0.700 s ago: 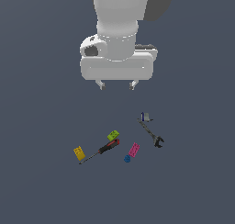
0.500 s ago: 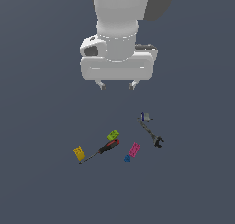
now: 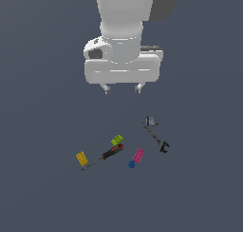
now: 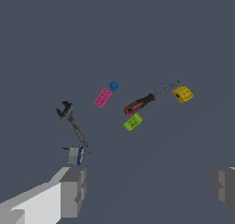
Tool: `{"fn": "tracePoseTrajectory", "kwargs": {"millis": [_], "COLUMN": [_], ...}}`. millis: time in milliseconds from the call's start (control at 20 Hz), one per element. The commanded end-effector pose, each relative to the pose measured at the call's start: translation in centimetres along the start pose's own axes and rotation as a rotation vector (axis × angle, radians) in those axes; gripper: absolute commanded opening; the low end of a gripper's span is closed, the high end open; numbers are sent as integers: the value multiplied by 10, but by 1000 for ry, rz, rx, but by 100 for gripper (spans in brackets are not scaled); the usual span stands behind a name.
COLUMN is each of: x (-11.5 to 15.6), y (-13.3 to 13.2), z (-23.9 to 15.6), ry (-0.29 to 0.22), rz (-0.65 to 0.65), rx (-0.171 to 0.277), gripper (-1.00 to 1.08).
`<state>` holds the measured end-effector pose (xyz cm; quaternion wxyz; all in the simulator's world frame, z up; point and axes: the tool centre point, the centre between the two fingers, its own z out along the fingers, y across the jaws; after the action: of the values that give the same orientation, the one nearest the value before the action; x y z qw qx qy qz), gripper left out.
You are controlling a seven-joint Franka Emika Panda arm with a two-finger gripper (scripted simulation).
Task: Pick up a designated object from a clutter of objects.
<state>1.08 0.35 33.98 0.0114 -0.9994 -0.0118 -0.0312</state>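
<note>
High above the clutter hung the hand (image 3: 122,89), fingers spread wide and holding nothing, apparently poised to descend. The yellow brick (image 3: 81,158) lay at the group's edge on the exterior view's left, just beside the tip of one screwdriver (image 3: 105,156). I counted one green brick (image 3: 117,140), one pink brick (image 3: 138,155), one blue piece (image 3: 131,164), one wrench (image 3: 157,139), one grey piece (image 3: 150,121).

exterior view frontal and raised, wrist view downward (both share clutter (image 3: 124,148))
</note>
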Motion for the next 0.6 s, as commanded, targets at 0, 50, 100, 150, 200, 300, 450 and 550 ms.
{"fn": "tracePoseTrajectory", "kwargs": {"millis": [0,50,100,150,200,300,450,550], "x": [0,0,1,2,3,6,12,17], "y": [0,0,1,1,2,5,10,15], "z": [0,0,1,2,3,6,13,19], "ry": [0,0,0,0,-1,-2,-4,-5], "rz": [0,-1,-3,-5,-9,-19,-38,-55], "rx": [0,0,0,0,0,0,0,0], "gripper": [100,100,100,100,100,100,100,100]}}
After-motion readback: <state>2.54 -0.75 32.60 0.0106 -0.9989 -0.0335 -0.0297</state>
